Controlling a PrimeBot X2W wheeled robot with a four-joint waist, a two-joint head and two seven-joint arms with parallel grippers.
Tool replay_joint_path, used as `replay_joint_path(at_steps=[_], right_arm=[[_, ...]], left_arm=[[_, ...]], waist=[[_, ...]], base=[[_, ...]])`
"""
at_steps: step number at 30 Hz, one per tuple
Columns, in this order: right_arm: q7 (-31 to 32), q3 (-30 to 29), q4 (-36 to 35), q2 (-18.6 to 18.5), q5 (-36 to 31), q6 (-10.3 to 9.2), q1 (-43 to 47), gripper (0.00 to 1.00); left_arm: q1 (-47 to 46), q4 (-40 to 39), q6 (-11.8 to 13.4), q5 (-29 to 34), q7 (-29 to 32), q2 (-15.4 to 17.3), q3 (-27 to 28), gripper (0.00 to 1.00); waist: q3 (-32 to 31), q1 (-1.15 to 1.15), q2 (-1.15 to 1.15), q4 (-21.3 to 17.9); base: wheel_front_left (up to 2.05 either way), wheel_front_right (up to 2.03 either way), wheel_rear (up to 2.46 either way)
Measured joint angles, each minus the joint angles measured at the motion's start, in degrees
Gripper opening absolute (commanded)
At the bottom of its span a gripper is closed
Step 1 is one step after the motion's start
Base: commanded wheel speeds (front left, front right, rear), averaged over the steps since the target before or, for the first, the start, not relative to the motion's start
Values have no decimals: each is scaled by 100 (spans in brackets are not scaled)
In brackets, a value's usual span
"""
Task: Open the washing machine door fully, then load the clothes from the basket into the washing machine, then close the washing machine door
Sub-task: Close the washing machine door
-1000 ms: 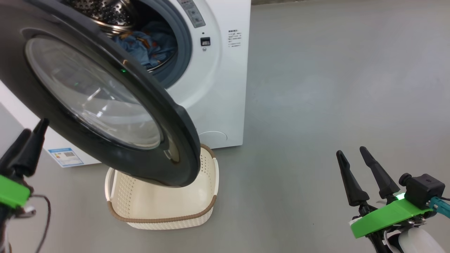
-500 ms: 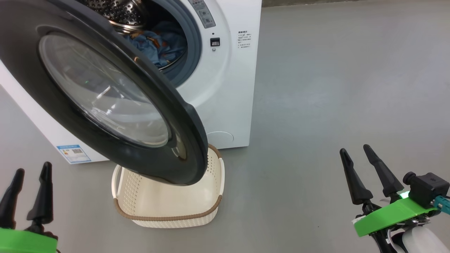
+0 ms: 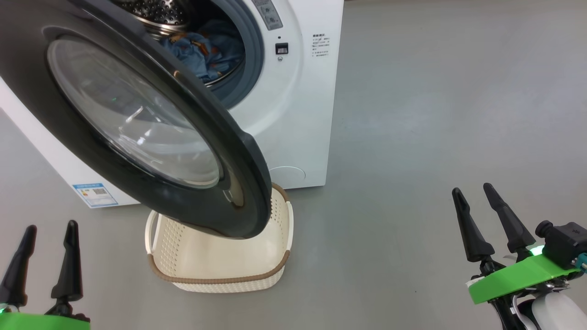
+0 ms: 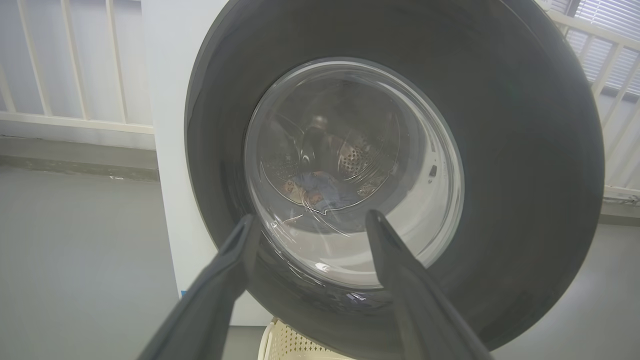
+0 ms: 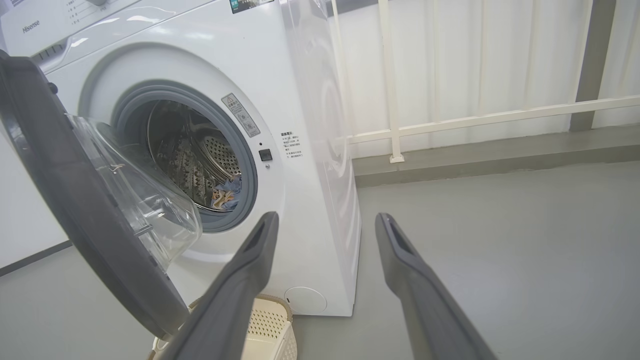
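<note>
Head view showed the washing machine door (image 3: 137,114) hanging part-open over the basket (image 3: 220,279), which looked empty, though its far end was hidden under the door. The clothes (image 3: 202,55) lay in the drum of the washing machine (image 3: 298,114), close to its front lip. The left gripper (image 3: 50,224) and right gripper (image 3: 471,188) both stood open, holding nothing, well apart from the door. A push on the slick glass could slip, and cloth near the lip might get pinched at closing.
</note>
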Motion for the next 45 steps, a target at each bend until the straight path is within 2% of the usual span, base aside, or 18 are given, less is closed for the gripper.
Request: replay_joint_path(at_steps=[13, 39, 40, 42, 44, 45], right_arm=[[0, -31, 3, -43, 0, 0, 25, 100], [0, 11, 40, -63, 1, 0, 25, 100], [0, 12, 40, -63, 1, 0, 25, 91], [0, 12, 40, -63, 1, 0, 25, 43], [0, 14, 32, -67, 1, 0, 25, 0], [0, 14, 24, -75, 1, 0, 25, 0]], left_arm=[[115, 232, 0, 230, -131, -214, 62, 100], [114, 235, 0, 387, -172, -376, 151, 100], [114, 235, 0, 388, -172, -381, 148, 100], [114, 235, 0, 388, -172, -382, 147, 100], [114, 234, -1, 388, -172, -382, 142, 100], [113, 234, -1, 388, -172, -383, 130, 100]], waist=[[-91, -1, 0, 58], [-89, 0, 0, 184], [-91, 0, 0, 193], [-96, 0, 0, 214], [-99, 0, 0, 243], [-100, 0, 0, 263]], base=[[0, 0, 0], [0, 0, 0], [0, 0, 0], [0, 0, 0], [0, 0, 0], [0, 0, 0]])
